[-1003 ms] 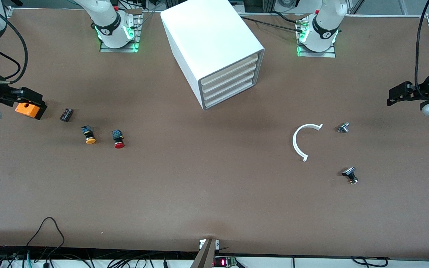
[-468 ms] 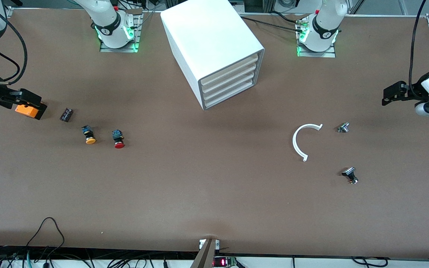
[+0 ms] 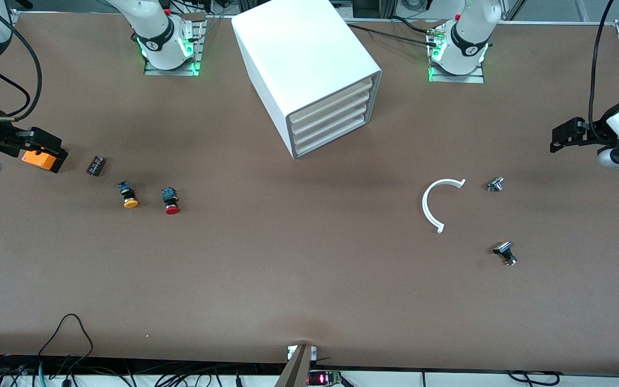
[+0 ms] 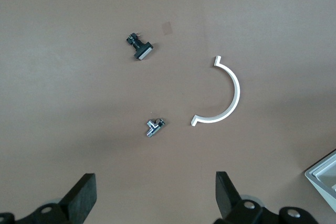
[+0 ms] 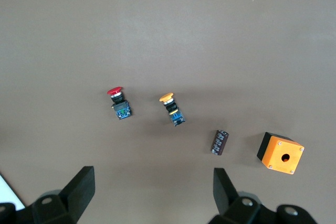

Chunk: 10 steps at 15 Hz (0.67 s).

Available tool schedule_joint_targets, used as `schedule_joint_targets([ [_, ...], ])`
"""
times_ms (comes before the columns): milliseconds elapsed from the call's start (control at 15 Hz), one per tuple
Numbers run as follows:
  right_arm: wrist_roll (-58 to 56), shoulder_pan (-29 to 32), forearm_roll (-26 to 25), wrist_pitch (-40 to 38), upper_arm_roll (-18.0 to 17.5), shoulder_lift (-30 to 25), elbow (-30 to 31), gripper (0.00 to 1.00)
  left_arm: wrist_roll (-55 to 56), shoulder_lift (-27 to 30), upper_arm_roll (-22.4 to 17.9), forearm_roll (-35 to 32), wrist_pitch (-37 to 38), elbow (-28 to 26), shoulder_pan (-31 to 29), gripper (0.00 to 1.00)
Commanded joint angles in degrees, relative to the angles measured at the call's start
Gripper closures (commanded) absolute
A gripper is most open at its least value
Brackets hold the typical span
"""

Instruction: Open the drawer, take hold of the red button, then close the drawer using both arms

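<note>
The white cabinet [image 3: 304,59] stands between the two bases, and its four cream drawer fronts [image 3: 331,115] are all shut. The button [image 3: 171,200] with the red cap lies on its side toward the right arm's end of the table; the right wrist view shows this button [image 5: 118,102] too. My right gripper [image 3: 46,148] hangs open and empty over the orange box [image 3: 37,159]; in its wrist view the right gripper [image 5: 154,179] holds nothing. My left gripper [image 3: 563,137] hovers open at the left arm's end, and the left gripper [image 4: 156,182] is empty.
An orange-capped button [image 3: 128,195] and a small dark part [image 3: 95,165] lie beside the red one. Near the left arm's end lie a white arc [image 3: 432,203], a small metal piece [image 3: 495,184] and a black piece [image 3: 504,252]. A cable loop [image 3: 70,328] lies at the table's front edge.
The left gripper has drifted slightly toward the middle of the table and the bases' side. The right gripper has shifted only a little. Nothing on the table moved.
</note>
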<state>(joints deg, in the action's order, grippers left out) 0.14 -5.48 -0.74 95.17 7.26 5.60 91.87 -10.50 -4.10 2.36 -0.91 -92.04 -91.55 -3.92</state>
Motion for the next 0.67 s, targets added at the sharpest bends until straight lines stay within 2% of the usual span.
schedule_joint_targets([
  [0,-0.22,-0.06,0.74,0.46,-0.23,0.11,0.33,0.0,0.21,1.11,-0.07,0.82,0.64,-0.3,-0.12,0.0],
  [602,-0.4,-0.05,0.91,0.19,-0.14,0.2,-0.55,0.0,0.3,1.11,-0.07,0.82,0.73,-0.3,-0.12,0.0],
])
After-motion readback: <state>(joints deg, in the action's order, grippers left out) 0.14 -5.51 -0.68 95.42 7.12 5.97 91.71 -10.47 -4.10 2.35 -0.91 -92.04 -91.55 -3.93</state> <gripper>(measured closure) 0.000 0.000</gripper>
